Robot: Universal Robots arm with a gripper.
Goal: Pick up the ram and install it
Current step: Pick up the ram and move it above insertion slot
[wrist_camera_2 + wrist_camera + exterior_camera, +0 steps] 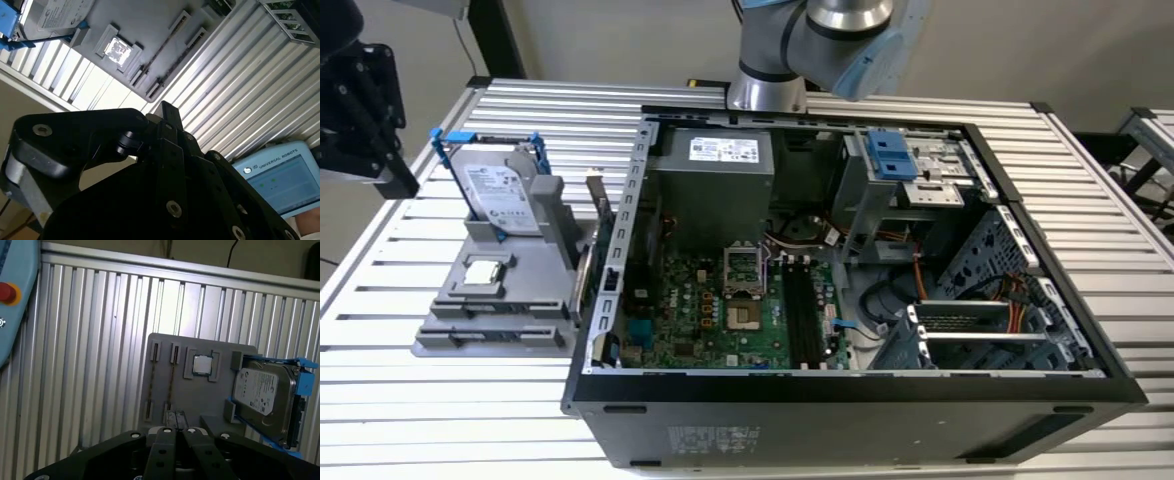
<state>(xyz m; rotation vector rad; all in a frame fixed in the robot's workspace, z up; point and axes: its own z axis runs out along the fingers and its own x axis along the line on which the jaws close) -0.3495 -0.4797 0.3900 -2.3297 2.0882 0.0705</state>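
gripper [176,421] jaws are pressed together with nothing between them, and it points toward the grey fixture tray [210,405] on the slatted table [90,340] without touching it. the ram [171,380] stands on edge in the tray slot just beside the cpu chip [202,365], and the hard drive [262,400] sits past the chip. in the exterior view the open pc case [854,388] is just beside the tray, on the exterior view's right.
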